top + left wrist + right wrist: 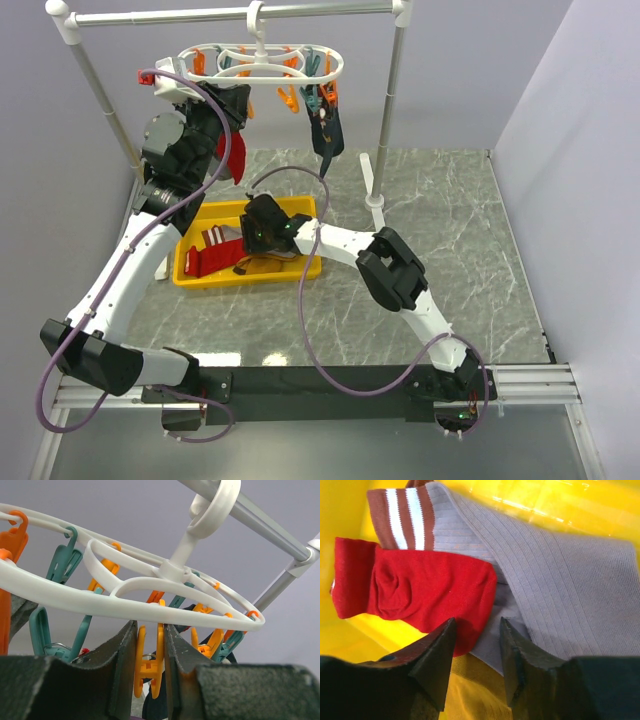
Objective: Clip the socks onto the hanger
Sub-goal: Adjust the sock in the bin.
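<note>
Socks are mostly down in the yellow bin (195, 272) on the table (450, 230), just past the arm bases. Right gripper (477, 626) is dipped into the bin, fingers spread apart and holding nothing. Its tips sit right over the spot where a red sock (420, 590) overlaps a grey sock (560, 580), with the red one lying on the grey one's edge. Between the fingers, closer to the camera, there's some mustard fabric (472, 680) under both of them. Further in, a cuff (402, 520), brownish-red with white stripes, pokes out by the far end of the grey sock. Can't tell which sock it belongs to.

Farther back and higher up, the left gripper (150, 630) is raised to the hanger (100, 605). It's clenched on an orange clip (150, 670) dangling from the near side of the ring, one finger on each side. More clips hang round the ring, some orange, some like the teal clip (62, 567).

A second red sock (226, 155) hangs beside the left arm, just under the hanger's left end. Can't tell what's holding it. At the right end a dark sock (327, 130) hangs from a clip. The hanger's hook sits over the rail (230, 14) of the white stand at the very back.
</note>
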{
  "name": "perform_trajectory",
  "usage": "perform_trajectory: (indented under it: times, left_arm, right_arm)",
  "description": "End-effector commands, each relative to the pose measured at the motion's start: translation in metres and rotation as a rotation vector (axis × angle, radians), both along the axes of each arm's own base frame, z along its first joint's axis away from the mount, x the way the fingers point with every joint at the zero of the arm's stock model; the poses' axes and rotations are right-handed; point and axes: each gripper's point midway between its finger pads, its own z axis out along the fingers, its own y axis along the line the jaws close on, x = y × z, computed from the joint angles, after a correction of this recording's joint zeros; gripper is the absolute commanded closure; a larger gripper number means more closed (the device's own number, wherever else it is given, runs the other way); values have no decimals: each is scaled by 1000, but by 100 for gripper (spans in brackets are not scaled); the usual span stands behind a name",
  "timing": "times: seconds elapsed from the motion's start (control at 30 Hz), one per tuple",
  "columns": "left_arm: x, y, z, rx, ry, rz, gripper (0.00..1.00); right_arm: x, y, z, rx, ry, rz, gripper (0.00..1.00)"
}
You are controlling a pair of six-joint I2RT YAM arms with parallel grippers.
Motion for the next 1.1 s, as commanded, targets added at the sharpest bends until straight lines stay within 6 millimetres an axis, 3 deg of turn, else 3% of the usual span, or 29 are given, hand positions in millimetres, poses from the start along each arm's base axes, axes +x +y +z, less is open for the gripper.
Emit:
perform_trajectory:
  times: [0.0,0.1,0.13,0.33,0.47,0.5,0.57,0.6,0.63,0.7,0.73,0.77,0.9,0.97,1.07]
  left_arm:
    - [-15,5,25,-19,-76,6,82]
    - [-16,6,24,-19,-74,8,82]
    - [-15,6,23,-19,-72,8,82]
    - [-15,7,24,-21,-75,11,82]
    - [-14,8,24,-25,-73,19,82]
    - [-13,8,22,-23,-70,23,82]
    - [-13,8,23,-22,-74,25,82]
    - [-11,8,22,-21,-71,25,82]
    - [-11,8,22,-20,-73,26,82]
    - [-11,8,21,-21,-71,27,82]
    - [-10,8,20,-21,-69,27,82]
    - [-11,8,20,-22,-69,25,82]
    - [-9,7,16,-25,-62,23,82]
    - [-9,7,16,-29,-63,22,82]
    - [-9,6,15,-32,-60,19,82]
  right_arm:
    - [7,14,23,62,-29,-4,55]
    - [8,15,26,71,-33,-5,69]
    - [8,15,28,72,-37,-5,78]
    - [12,14,41,79,-83,-3,100]
    - [11,11,54,77,-111,12,100]
    - [12,8,68,89,-128,10,100]
    - [9,-3,72,73,-146,4,100]
    - [11,-10,94,100,-173,-8,100]
    - [6,-22,84,81,-158,-11,100]
    - [9,-38,109,121,-183,-38,100]
    - [7,-49,101,108,-170,-47,100]
    - [6,-56,115,128,-179,-55,100]
    - [-1,-79,120,139,-159,-61,100]
    - [0,-88,132,159,-174,-82,100]
    - [6,-109,131,125,-190,-127,100]
